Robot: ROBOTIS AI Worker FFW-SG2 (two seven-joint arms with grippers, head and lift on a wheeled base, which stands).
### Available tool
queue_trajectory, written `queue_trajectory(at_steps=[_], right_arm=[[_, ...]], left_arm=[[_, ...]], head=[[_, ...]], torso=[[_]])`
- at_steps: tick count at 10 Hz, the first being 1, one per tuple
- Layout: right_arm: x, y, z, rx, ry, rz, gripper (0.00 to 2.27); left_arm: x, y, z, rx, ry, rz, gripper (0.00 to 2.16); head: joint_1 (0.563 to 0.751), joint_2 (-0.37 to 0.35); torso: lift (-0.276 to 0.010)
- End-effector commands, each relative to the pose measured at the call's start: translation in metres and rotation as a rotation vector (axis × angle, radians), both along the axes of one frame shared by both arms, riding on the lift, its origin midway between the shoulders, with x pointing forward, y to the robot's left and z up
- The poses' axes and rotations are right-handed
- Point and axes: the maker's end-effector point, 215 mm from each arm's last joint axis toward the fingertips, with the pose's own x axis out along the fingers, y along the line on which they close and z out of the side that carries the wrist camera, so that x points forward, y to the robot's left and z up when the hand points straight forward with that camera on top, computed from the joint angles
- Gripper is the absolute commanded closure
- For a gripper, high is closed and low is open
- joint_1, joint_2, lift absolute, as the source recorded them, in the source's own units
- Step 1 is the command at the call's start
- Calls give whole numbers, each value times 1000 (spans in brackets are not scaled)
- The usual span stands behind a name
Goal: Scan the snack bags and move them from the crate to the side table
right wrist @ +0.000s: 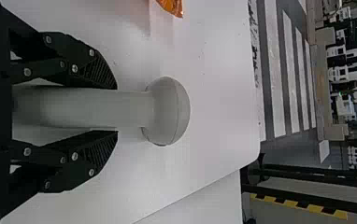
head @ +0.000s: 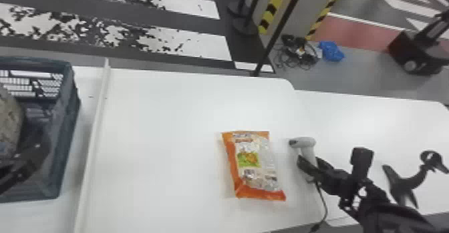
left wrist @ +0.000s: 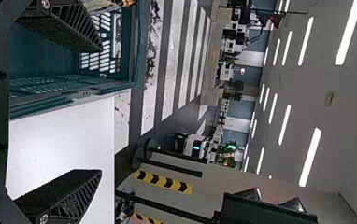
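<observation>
Expect a light, soft, slippery snack bag (head: 255, 165), flat on the table (head: 160, 132) near the scanner (head: 305, 142). Pinch its middle gently with the left tool (left wrist: 102, 111), wide at the crate (head: 67, 115), leaving the scanner on the table by the right tool (right wrist: 117, 109).

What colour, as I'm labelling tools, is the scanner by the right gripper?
The scanner is mostly pale grey, seen best in the right wrist view.
</observation>
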Motion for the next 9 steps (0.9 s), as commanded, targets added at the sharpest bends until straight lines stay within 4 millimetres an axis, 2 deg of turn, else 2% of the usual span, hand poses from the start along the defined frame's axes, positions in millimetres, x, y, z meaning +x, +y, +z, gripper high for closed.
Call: queue_trajectory(at_steps=[1, 2, 4, 6, 7, 9], right_arm=[[4, 4, 5, 3, -14, 8, 53], [6, 10, 26, 10, -51, 18, 56], [-2, 35, 62, 135, 5, 49, 63], [-26, 84, 86, 404, 213, 142, 70], [-35, 102, 93, 483, 319, 192, 93], [-35, 128, 83, 537, 436, 262, 130]], left_arm=[[0, 0, 1, -1, -1, 0, 70], [-1, -1, 1, -1, -1, -2, 70], [-1, -1, 1, 0, -1, -3, 70], [-2, -2, 0, -2, 1, -5, 70], [-3, -3, 0, -1, 1, -7, 70], [-3, -3, 0, -3, 1, -9, 70]], head=[[695, -350], [695, -350], [695, -350], [695, -350], [695, -350], [695, -340]], torso=[[-87], [-87], [-87], [-87], [-87], [-87]])
